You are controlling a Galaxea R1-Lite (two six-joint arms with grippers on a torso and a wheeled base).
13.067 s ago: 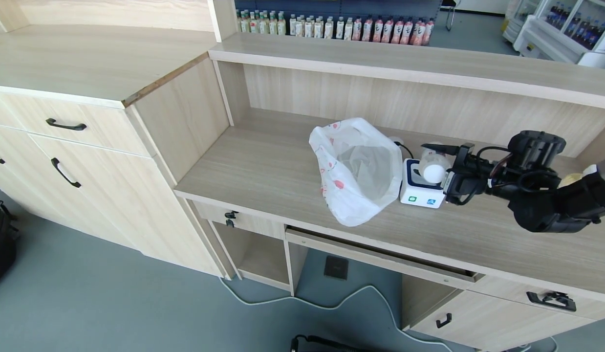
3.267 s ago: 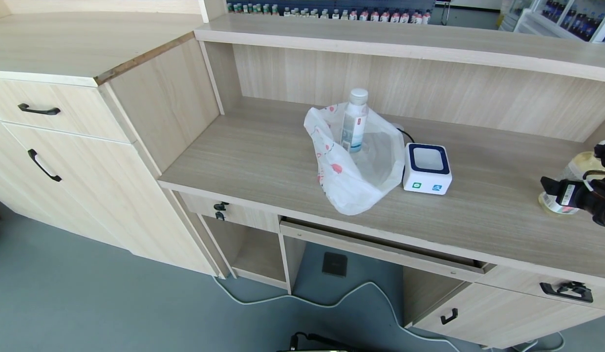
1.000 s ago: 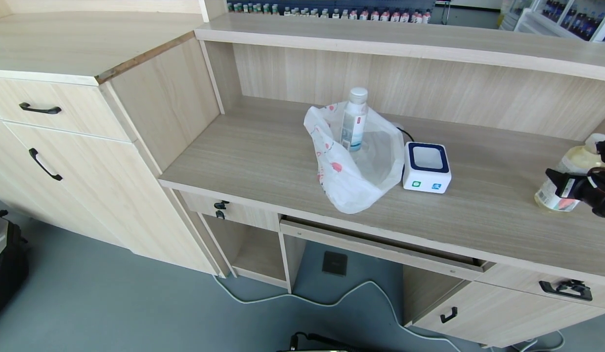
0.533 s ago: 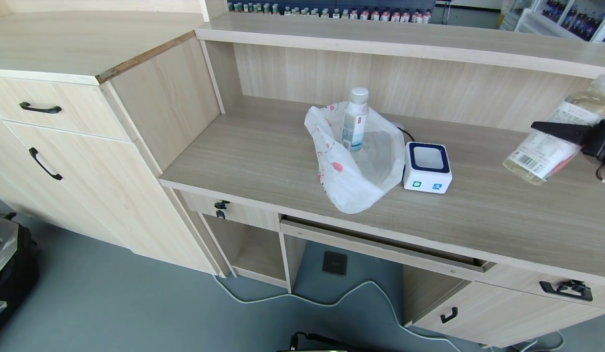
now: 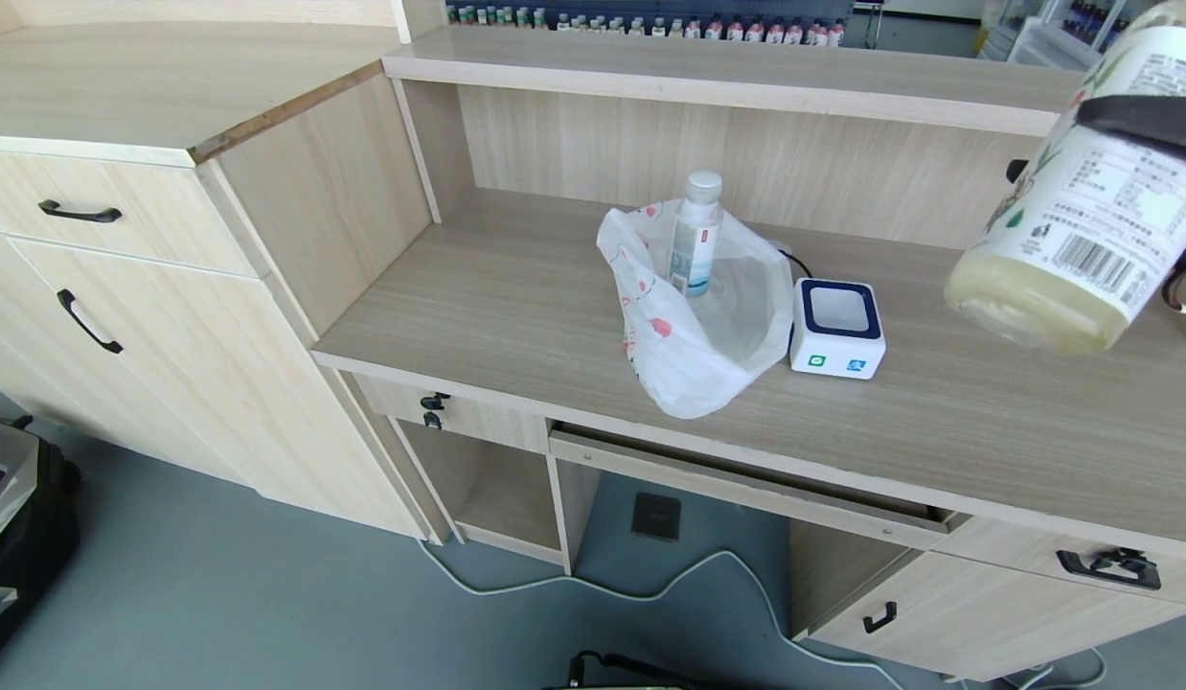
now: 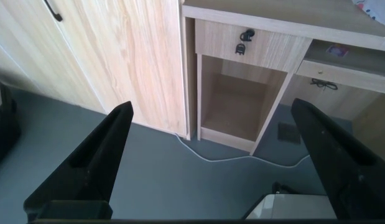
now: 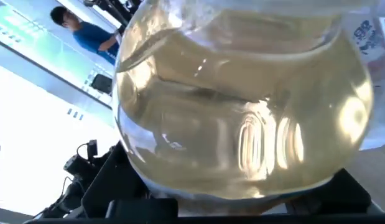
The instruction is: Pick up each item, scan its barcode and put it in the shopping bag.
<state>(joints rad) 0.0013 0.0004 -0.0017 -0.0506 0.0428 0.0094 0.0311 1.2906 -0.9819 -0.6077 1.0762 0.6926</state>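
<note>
Juice bottle (image 5: 1082, 220) is rising higher above the counter (image 5: 986, 422) than 0.5 s ago, far right, tilted. Right gripper (image 5: 1144, 123) is clamping it. Left gripper (image 6: 211, 106) is hanging spread apart. Shopping bag (image 5: 670, 369) is sitting left of scanner (image 5: 837, 328).

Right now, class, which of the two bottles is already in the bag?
The white-capped bottle, standing in the bag; the yellowish bottle is held aloft by the right hand.

Bright, even light across counter (image 5: 516, 307); soft shadow under shelf (image 5: 727, 81) falls on back panel (image 5: 794, 172). Straight edges bow toward head-view borders. Bottle (image 5: 1072, 240) lit from above, underside shaded. Right wrist view: glare spots in bottle's liquid, part of the background blown white, probably window light.
</note>
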